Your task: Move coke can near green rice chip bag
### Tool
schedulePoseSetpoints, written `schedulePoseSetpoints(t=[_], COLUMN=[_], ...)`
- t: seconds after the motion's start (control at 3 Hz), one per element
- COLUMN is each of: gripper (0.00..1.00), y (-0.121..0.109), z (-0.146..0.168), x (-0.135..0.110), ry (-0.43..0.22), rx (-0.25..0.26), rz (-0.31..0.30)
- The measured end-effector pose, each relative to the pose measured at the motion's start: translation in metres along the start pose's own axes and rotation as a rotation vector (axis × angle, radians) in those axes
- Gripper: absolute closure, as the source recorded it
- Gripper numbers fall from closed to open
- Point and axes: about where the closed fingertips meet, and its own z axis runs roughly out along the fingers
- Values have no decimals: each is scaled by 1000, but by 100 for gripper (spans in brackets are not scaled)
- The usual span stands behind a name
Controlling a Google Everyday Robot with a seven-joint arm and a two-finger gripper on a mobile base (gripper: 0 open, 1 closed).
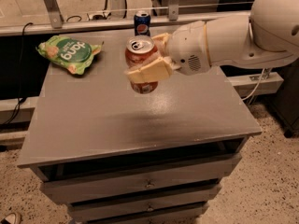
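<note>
My gripper (pixel 150 62) is shut on the coke can (pixel 140 55), a red-orange can with a silver top and pull tab. I hold it upright in the air above the middle of the grey table (pixel 117 125). One pale finger (pixel 148 71) crosses the can's front; the other is behind it. The green rice chip bag (pixel 70 53) lies flat at the table's back left, well to the left of the can.
A dark blue Pepsi can (pixel 142 23) stands at the table's back edge, just behind the held can. The table has drawers (pixel 149 185) below its front edge. A rail and cables run behind the table.
</note>
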Motion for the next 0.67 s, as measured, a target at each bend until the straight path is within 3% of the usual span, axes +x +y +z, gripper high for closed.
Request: schedulePoseSetpoints(t=[0.33, 0.67], gripper=[100, 100], y=[-10, -45], z=[4, 20], x=[-9, -9], ry=[-23, -35], rx=[32, 82], rz=[-42, -66])
